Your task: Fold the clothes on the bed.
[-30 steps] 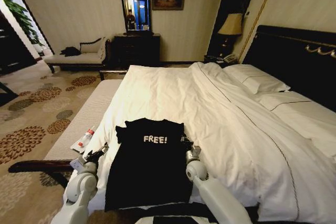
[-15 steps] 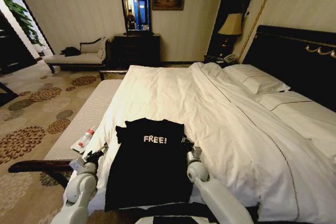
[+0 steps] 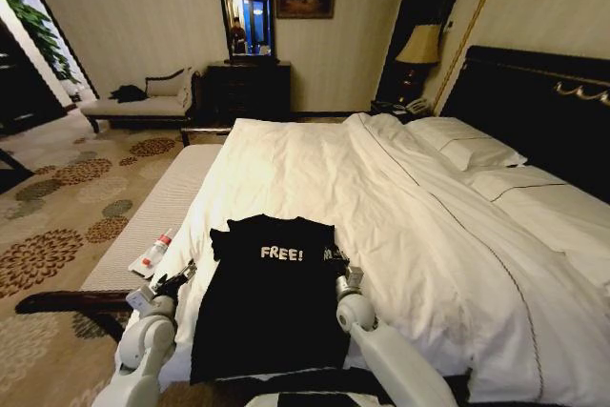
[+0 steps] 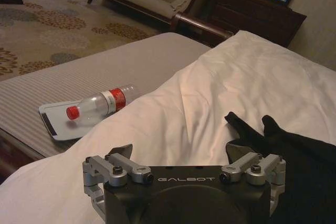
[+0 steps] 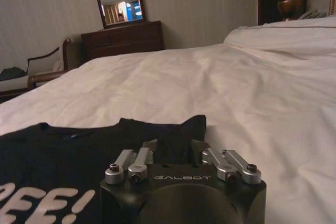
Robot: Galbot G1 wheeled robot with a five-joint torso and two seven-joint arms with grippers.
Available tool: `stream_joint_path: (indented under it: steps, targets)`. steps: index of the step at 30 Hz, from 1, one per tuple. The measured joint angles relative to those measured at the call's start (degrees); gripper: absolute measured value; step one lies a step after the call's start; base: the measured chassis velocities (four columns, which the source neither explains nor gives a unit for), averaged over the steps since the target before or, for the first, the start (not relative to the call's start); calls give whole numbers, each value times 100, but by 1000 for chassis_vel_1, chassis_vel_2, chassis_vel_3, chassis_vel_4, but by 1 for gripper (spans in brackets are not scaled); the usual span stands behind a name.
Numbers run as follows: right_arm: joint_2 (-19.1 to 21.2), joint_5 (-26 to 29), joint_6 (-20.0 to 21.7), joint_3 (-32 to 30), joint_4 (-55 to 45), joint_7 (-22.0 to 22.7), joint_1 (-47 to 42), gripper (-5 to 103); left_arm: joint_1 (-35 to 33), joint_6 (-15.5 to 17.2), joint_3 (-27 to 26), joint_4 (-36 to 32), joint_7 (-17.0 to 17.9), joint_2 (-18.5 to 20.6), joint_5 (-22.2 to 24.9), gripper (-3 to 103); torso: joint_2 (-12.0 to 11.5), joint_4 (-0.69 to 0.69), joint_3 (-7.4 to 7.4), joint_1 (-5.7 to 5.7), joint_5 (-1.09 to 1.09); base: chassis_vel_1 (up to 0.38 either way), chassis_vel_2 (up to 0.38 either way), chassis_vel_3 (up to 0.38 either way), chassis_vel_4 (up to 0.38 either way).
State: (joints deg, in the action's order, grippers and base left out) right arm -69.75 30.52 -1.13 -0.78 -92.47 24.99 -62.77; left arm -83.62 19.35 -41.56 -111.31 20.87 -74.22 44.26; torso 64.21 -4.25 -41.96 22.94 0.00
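Observation:
The clothes, one black T-shirt with white "FREE!" lettering, lie flat on the near corner of the bed, which is white. My left gripper rests just off the shirt's left side, with a strip of sheet between. In the left wrist view this left gripper is wide open and holds nothing, and the shirt's sleeve lies apart from it. My right gripper sits at the shirt's right sleeve. The right wrist view shows that right gripper partly open, its jaws either side of the sleeve edge.
A pale bench runs along the bed's left side, carrying a plastic bottle on a flat white card. Pillows and a dark headboard are at the right. A dresser with a mirror and a chaise stand against the far wall.
My right gripper has shifted slightly left, onto the edge of the shirt's right sleeve. The left gripper and the shirt have not moved.

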Motion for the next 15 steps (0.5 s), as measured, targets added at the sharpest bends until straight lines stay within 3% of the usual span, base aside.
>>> stream_joint_path:
  steps: [4,8,13,15]
  targets:
    - [5,-7,3,1,36,0,-25,50,4,0,0,13,0,1,-1,100,0,0,0,0,0,0,0,0,0]
    - [6,3,3,-15,40,0,-48,54,13,0,3,27,0,8,-2,100,0,0,0,0,0,0,0,0,0]
    - [16,16,-16,-37,-4,-13,-105,29,14,0,6,25,1,14,-2,100,0,0,0,0,0,0,0,0,0]
    - [17,16,-20,-40,-8,-17,-115,29,12,0,6,23,2,16,-2,100,0,0,0,0,0,0,0,0,0]
